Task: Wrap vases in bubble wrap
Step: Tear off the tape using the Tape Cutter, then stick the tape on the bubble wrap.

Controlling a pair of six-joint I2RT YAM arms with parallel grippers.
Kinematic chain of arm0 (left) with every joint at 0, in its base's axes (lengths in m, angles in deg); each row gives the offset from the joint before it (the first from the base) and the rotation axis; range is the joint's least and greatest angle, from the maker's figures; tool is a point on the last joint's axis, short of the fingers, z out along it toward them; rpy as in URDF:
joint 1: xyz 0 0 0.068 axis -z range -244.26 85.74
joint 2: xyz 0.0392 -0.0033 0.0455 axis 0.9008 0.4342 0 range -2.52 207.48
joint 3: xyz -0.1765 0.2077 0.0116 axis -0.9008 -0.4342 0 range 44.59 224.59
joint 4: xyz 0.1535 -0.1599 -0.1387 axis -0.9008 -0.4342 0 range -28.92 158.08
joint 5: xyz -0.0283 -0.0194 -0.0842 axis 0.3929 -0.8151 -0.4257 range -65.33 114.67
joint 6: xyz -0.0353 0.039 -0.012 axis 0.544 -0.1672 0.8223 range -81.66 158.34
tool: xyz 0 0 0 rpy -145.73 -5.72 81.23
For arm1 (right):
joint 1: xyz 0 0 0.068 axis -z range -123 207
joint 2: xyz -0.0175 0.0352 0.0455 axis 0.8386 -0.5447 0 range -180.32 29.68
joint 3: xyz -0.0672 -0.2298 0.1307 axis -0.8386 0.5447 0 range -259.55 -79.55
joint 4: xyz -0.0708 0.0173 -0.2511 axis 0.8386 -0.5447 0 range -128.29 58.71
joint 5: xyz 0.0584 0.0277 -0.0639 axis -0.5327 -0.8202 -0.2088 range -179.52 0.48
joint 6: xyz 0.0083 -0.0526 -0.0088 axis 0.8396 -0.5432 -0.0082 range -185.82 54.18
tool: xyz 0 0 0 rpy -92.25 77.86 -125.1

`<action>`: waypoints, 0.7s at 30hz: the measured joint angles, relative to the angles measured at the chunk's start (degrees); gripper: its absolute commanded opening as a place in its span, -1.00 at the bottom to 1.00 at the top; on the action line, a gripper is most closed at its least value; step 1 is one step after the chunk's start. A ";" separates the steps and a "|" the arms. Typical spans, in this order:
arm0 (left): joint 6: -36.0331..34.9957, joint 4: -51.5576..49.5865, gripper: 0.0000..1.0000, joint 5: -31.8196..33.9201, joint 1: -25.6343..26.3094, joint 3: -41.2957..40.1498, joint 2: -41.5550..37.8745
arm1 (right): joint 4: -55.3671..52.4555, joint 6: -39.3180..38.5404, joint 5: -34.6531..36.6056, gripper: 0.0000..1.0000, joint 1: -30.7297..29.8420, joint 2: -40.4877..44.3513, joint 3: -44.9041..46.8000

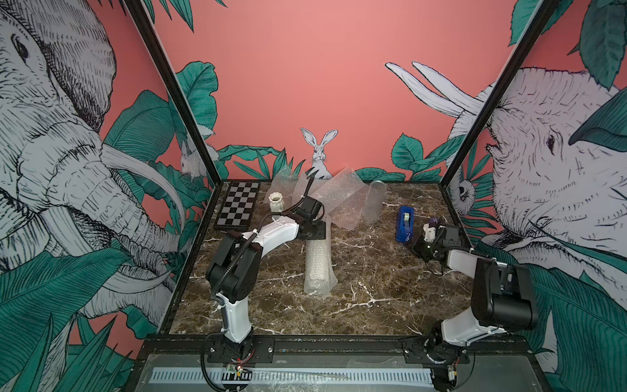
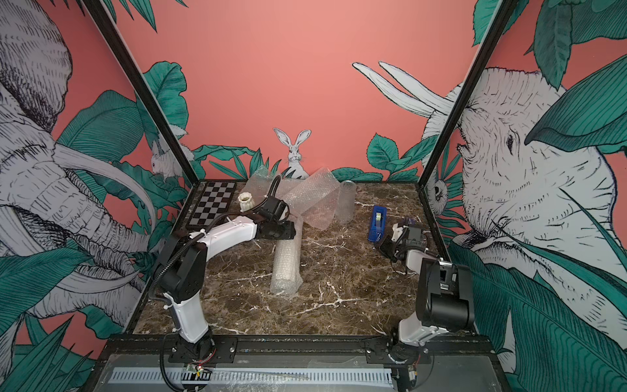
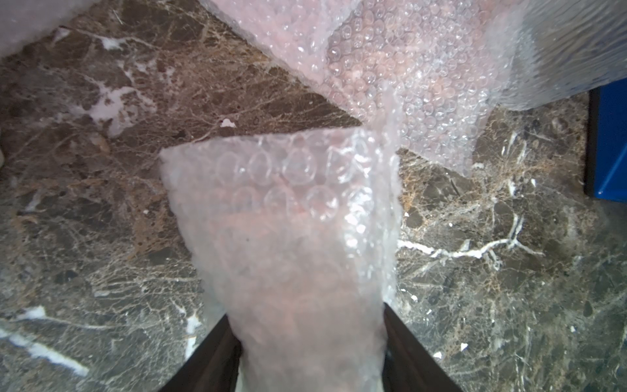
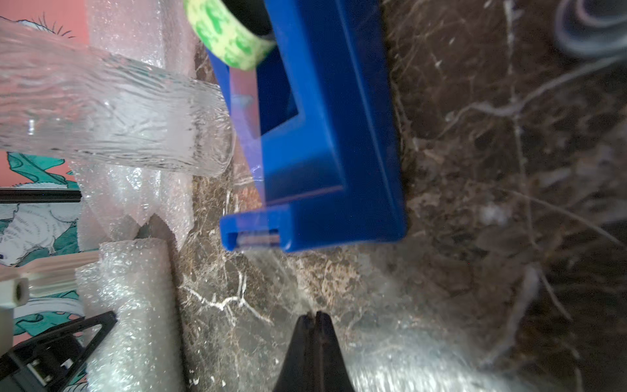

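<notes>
A vase rolled in bubble wrap (image 1: pixel 319 264) (image 2: pixel 286 268) lies lengthwise on the marble table, mid-left. My left gripper (image 3: pixel 305 310) is part open around its far end, with a dark finger (image 3: pixel 210 356) on each side of the bundle (image 3: pixel 288 220). A white fluted vase (image 1: pixel 277 202) stands at the back left. The clear glass vase (image 1: pixel 375 203) (image 4: pixel 118 115) stands at the back centre beside loose bubble wrap sheets (image 1: pixel 336 200) (image 3: pixel 407 68). My right gripper (image 4: pixel 314 314) (image 1: pixel 419 249) is shut just in front of the blue tape dispenser (image 4: pixel 322 135), and a thin clear strip of tape runs from the dispenser's cutter to its tips.
The tape dispenser (image 1: pixel 405 224) (image 2: pixel 377 224) stands at the right of the table. A chequered board (image 1: pixel 237 207) lies in the back left corner beside the white vase. Black frame posts and printed walls close in both sides.
</notes>
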 measured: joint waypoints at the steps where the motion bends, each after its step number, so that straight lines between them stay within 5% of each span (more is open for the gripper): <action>1: 0.00 0.00 0.23 0.00 0.00 0.00 0.00 | 1.29 0.50 0.28 -1.00 -0.28 -0.83 0.00; 12: -0.17 0.02 0.23 -0.22 0.00 0.00 0.00 | 5.29 4.07 0.98 -1.00 -3.65 -6.51 0.13; 21: -1.88 0.09 0.23 -0.44 0.15 0.02 0.15 | 2.49 0.68 -3.80 -1.00 -12.26 1.29 0.61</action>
